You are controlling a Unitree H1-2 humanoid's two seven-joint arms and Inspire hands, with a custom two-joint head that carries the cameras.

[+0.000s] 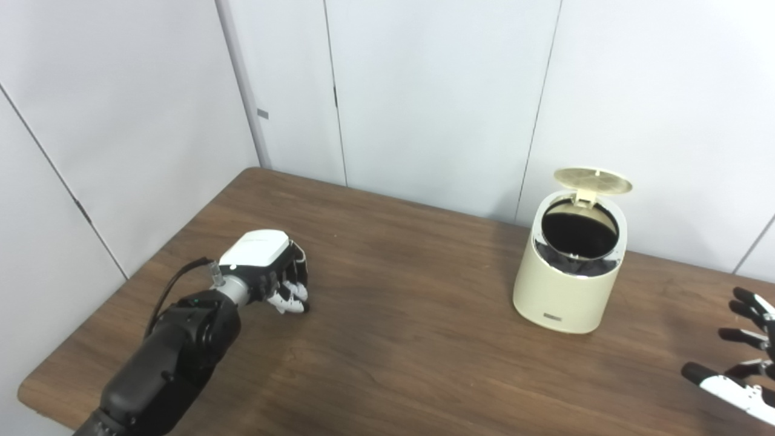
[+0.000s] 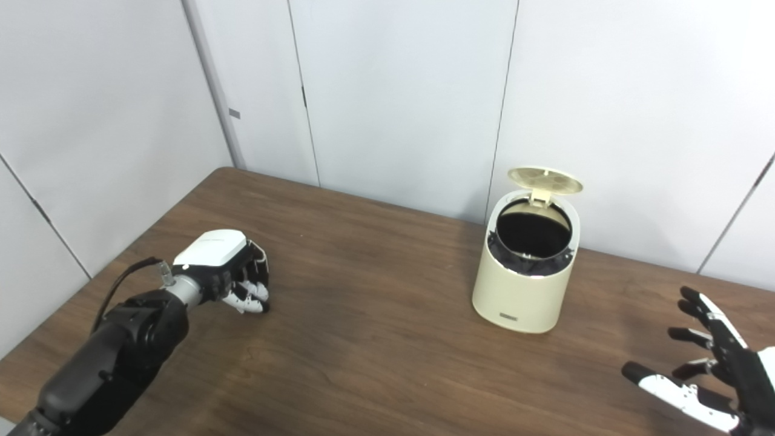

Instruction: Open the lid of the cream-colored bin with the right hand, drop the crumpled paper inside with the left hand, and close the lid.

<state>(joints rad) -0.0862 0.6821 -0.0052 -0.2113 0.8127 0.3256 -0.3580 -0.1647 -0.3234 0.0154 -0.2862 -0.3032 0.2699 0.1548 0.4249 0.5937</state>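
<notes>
left hand (image 1: 266,266) curled | wood-grain table (image 1: 393,339) | rounded cream bin (image 1: 566,272), lid (image 1: 592,180) up

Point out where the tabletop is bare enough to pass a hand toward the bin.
The widest bare stretch of table lies between the left hand and the cream bin. A narrower bare strip separates the bin from the open right hand. Behind the bin it is tight: the raised lid stands close to the wall.

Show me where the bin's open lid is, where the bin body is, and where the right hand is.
lid (image 2: 545,180), right eye view, on the middle of the raised flap's underside.
bin (image 2: 517,290), right eye view, on the cream front wall.
right hand (image 2: 717,363), right eye view, on the palm between the spread fingers.
</notes>
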